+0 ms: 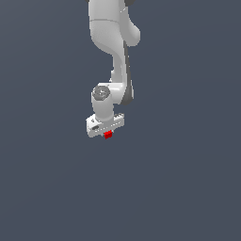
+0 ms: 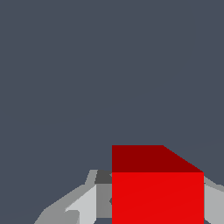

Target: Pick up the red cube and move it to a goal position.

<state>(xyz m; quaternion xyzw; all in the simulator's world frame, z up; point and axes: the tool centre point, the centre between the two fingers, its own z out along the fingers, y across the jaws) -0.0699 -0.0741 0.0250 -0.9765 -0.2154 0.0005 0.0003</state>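
Observation:
The red cube (image 1: pixel 108 135) is a tiny bright red block right under the white gripper (image 1: pixel 107 132), near the middle of the exterior view. In the wrist view the red cube (image 2: pixel 157 192) fills the space between the two grey fingers (image 2: pixel 85 205), which press against its two sides. The gripper is shut on the cube. The fingertips are mostly hidden by the cube and the hand body. I cannot tell how far the cube is above the flat grey ground. No goal marker shows.
The white arm (image 1: pixel 113 42) reaches down from the top of the exterior view. Plain dark grey ground (image 1: pixel 188 188) lies all around, with no other objects in view.

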